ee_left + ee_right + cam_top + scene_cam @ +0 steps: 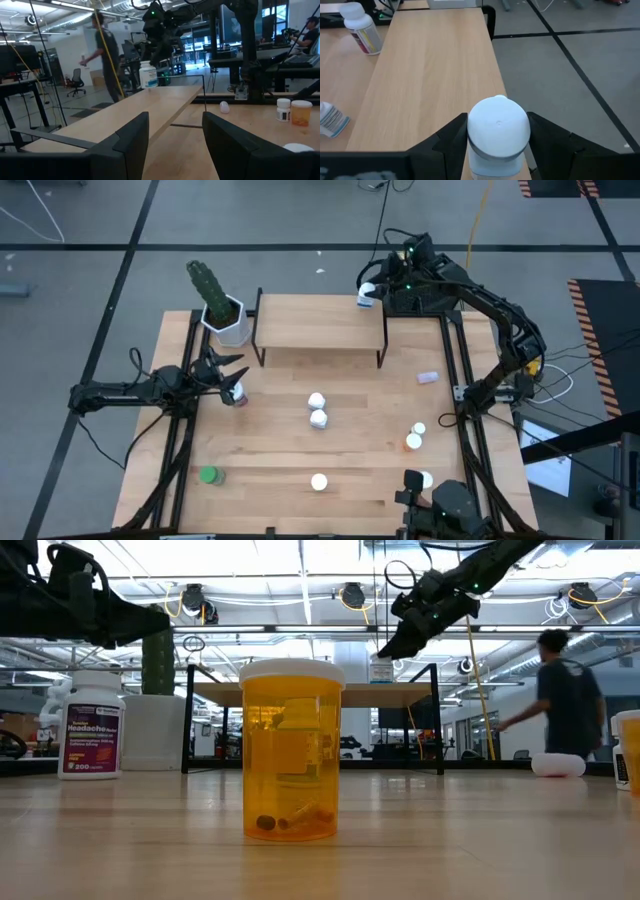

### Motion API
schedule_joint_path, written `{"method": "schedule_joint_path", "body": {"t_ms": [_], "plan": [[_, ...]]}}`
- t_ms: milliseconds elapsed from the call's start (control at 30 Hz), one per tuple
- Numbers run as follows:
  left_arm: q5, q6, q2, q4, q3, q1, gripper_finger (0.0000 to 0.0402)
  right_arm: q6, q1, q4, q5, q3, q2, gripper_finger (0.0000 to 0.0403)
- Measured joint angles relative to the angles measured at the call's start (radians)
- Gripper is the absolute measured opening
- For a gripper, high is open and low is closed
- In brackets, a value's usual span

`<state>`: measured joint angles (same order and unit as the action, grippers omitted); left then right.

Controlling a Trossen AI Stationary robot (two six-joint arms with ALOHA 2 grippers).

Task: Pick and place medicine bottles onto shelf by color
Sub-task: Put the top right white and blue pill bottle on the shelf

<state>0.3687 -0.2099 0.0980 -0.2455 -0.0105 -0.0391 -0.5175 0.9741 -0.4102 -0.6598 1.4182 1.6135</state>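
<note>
The shelf (320, 328) stands at the table's far middle. My right gripper (370, 292) is at the shelf's far right corner, shut on a blue-white medicine bottle (498, 125) with a white cap. My left gripper (228, 375) hangs open at the table's left, with nothing between its fingers (127, 145); a purple-labelled bottle (237, 393) stands just beside it on the table. More medicine bottles stand on the table: two white-capped ones (317, 409) at the centre, a green one (208, 475), an orange one (413, 442). My right gripper pinches the bottle by its white cap (481, 154) between its two fingers. The fingers (405, 635) slant down from the table's far right. The bottle (380, 668) is upright at the level of the shelf's top board; whether it rests on the board I cannot tell.
A white pot with a green cactus (225, 315) stands left of the shelf. One bottle (427, 378) lies on its side at the right; others stand near the front edge (318, 481) (425, 478). A person (565, 700) walks in the room beyond the table.
</note>
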Motion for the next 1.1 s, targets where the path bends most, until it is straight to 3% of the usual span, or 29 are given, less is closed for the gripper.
{"method": "schedule_joint_path", "body": {"t_ms": [567,1100], "plan": [[0.000,-0.002,0.000,0.005,0.000,0.000,0.0189,-0.106,0.000,-0.004,0.003,-0.026,0.000,0.0186],[0.000,0.004,0.000,0.007,0.000,0.000,0.0189,-0.074,0.000,0.042,0.009,-0.026,-0.004,0.0253]]}}
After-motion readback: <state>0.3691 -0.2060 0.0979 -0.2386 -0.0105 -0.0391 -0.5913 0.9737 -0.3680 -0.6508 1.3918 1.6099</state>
